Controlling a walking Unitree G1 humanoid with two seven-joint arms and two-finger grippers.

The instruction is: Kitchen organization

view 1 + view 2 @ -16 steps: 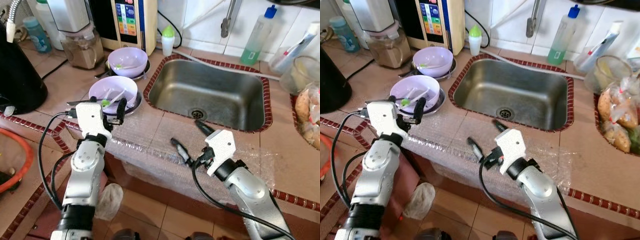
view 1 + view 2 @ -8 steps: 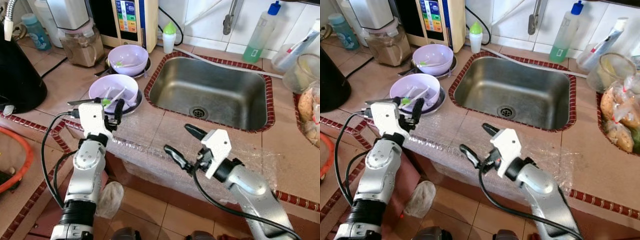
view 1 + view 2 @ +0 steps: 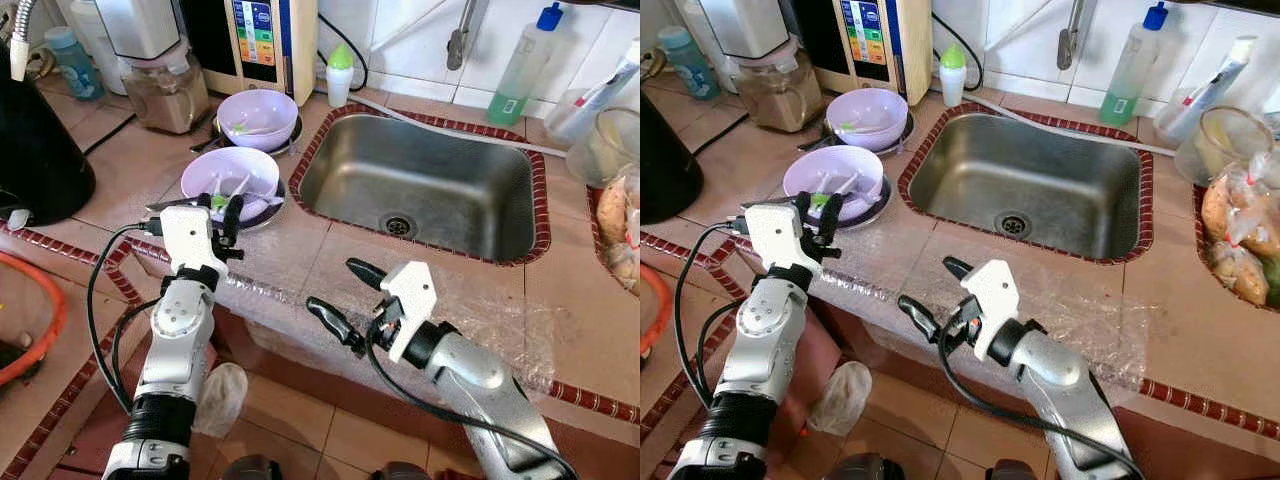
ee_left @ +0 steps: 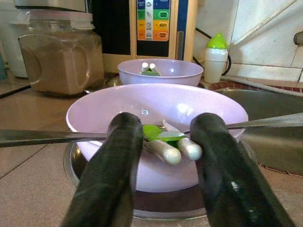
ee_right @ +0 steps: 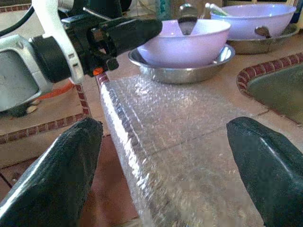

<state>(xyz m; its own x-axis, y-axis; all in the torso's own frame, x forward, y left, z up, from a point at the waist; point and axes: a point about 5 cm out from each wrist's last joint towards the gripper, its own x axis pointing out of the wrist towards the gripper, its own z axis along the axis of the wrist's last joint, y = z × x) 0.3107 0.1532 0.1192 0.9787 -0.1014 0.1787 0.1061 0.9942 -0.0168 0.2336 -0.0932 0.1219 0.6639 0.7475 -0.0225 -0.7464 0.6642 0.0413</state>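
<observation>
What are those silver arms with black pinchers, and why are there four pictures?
It's a robot at a kitchen counter. Two pictures come from its head, looking down; the other two come from cameras on its wrists. The left gripper reaches toward a purple bowl with utensils inside, sitting on a metal dish. A second purple bowl stands behind it. The right gripper hovers over bubble wrap near the sink. Its jaws are open, holding nothing, while the left gripper's are closed on the utensils' white handles.
</observation>
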